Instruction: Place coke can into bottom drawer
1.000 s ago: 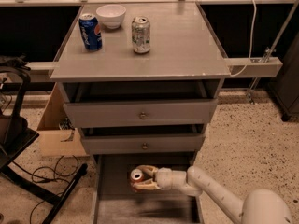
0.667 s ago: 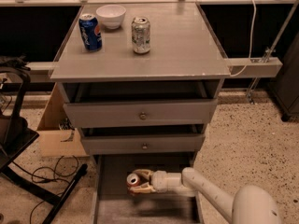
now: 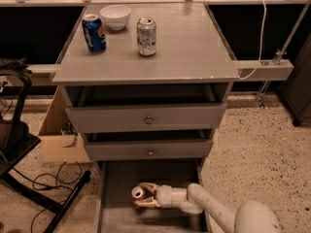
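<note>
The coke can (image 3: pixel 139 193) is upright, silver top facing the camera, inside the open bottom drawer (image 3: pixel 116 178). My gripper (image 3: pixel 146 196) reaches in from the lower right on a white arm, and its fingers are closed around the can low over the grey drawer floor. The can's red side is mostly hidden by the fingers. The bottom drawer is pulled out below two knobbed drawers.
On the cabinet top stand a blue Pepsi can (image 3: pixel 94 33), a white bowl (image 3: pixel 115 16) and a silver-green can (image 3: pixel 146 36). A cardboard box (image 3: pixel 58 140) and a black chair base (image 3: pixel 29 178) with cables sit to the left on speckled floor.
My gripper has carried the coke can a little to the left and down inside the bottom drawer. The cans and bowl on top have not moved.
</note>
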`<state>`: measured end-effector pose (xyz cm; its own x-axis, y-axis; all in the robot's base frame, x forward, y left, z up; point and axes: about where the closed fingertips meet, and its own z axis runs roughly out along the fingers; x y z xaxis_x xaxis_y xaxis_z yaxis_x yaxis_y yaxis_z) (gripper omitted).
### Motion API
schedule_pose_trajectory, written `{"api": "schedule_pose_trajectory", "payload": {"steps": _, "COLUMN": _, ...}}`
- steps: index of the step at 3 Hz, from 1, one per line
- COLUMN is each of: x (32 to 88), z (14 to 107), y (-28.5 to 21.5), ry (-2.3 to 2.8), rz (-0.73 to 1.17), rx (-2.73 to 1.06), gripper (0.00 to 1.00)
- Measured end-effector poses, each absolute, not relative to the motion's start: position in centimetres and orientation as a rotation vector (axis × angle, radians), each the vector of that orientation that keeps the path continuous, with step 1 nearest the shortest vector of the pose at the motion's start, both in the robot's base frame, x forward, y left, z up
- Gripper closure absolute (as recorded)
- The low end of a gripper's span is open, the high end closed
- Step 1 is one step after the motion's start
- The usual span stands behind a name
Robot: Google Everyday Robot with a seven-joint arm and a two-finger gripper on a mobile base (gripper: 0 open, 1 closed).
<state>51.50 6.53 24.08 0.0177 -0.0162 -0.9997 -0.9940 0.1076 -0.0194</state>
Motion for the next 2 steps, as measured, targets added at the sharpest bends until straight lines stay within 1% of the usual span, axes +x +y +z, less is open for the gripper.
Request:
{"api": "schedule_pose_trajectory", "payload": {"steps": 1, "x": 51.5, "z": 24.08, "y": 6.53, "ry": 1.256, "rz": 1.109, "rx": -1.149, "gripper": 0.75}}
{"api": "schedule_pose_trajectory", "payload": {"steps": 2, "x": 51.5, "z": 24.08, "y": 6.53, "ry": 1.256, "rz": 1.109, "rx": -1.149, "gripper": 0.43}}
